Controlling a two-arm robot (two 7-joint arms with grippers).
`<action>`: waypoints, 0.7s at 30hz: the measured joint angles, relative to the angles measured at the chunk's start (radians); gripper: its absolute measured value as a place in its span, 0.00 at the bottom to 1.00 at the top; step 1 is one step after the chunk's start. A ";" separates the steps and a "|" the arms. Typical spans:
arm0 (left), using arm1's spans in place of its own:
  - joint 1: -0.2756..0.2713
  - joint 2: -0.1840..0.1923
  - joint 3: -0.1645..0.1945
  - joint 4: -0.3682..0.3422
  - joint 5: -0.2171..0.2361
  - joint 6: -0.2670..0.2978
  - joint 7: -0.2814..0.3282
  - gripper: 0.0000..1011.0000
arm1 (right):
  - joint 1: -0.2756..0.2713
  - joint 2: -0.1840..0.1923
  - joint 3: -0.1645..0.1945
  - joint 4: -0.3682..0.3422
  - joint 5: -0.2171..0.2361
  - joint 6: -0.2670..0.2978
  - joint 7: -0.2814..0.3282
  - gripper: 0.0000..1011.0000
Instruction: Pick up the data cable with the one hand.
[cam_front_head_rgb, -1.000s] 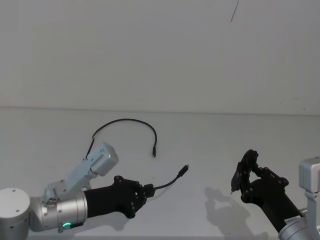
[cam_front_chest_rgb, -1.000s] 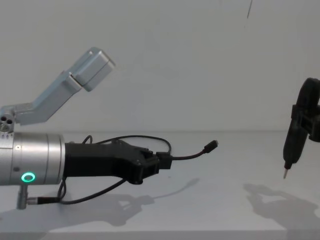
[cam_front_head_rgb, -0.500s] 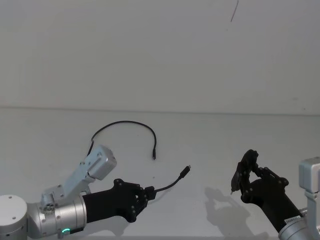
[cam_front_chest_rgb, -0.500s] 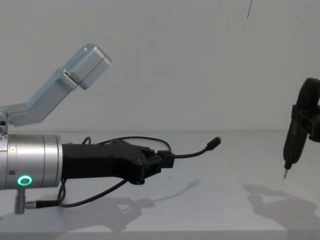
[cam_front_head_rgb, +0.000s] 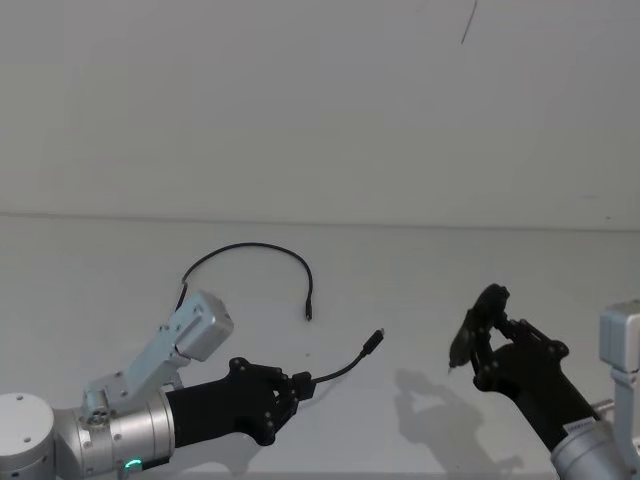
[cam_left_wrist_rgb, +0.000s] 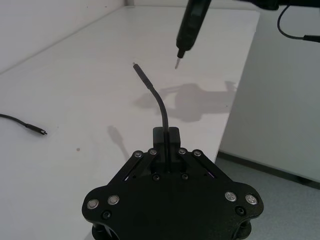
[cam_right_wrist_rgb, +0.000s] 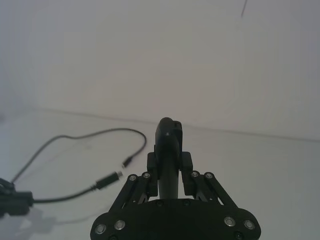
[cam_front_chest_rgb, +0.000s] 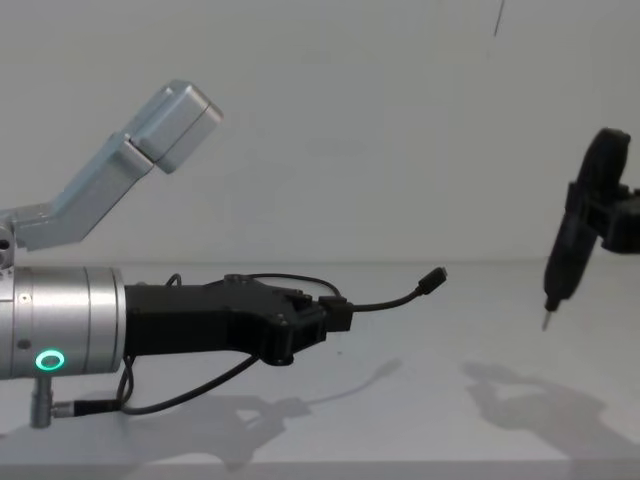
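My left gripper is shut on the data cable a short way behind one plug. That plug sticks out forward, off the table. The rest of the thin black cord arcs over the table to its other plug. Low on the right, my right gripper is shut on a slim black pen-like tool, tip pointing down, right of the raised plug and apart from it.
A white table runs back to a plain white wall. Its front edge drops to a grey floor in the left wrist view. A slack loop of cable hangs under my left wrist.
The right gripper has carried the pen tool left and slightly up, closer to the raised plug. The left gripper kept hold of the cable, and the plug rose a little.
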 joint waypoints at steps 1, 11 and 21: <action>0.000 0.000 0.000 -0.001 0.000 0.000 0.000 0.05 | 0.006 -0.005 0.000 0.000 0.009 -0.002 0.009 0.27; 0.003 0.001 0.000 -0.006 -0.003 -0.001 0.002 0.05 | 0.047 -0.041 -0.007 -0.005 0.055 -0.008 0.054 0.27; 0.004 0.002 0.000 -0.008 -0.004 -0.002 0.003 0.05 | 0.079 -0.066 -0.015 0.013 0.050 -0.026 0.067 0.27</action>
